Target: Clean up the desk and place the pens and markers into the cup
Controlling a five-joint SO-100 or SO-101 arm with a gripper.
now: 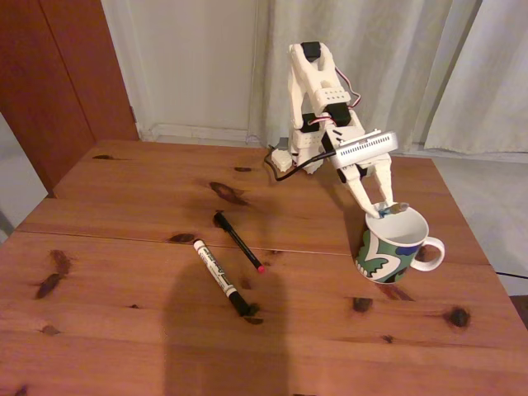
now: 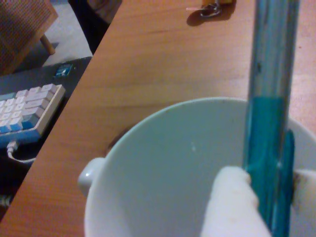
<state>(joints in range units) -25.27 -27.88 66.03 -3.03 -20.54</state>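
Over the rim of the cup (image 1: 378,257) hangs my gripper (image 1: 386,209), shut on the teal-green pen (image 1: 398,206). In the wrist view the pen (image 2: 270,89) stands nearly upright between my white fingers (image 2: 229,202), its lower part inside the mouth of the cup (image 2: 163,168). The cup's handle points right in the fixed view. On the desk (image 1: 115,247), left of the cup, lie the white marker (image 1: 216,276) with a black cap and the thin black pen (image 1: 239,241) with a red end. They lie side by side, apart from each other.
The arm's base (image 1: 307,148) stands at the desk's far edge, before a pale curtain. In the wrist view a keyboard (image 2: 27,111) lies beyond the desk's edge, and a small yellowish object (image 2: 210,6) sits on the wood. A shadow covers the front middle.
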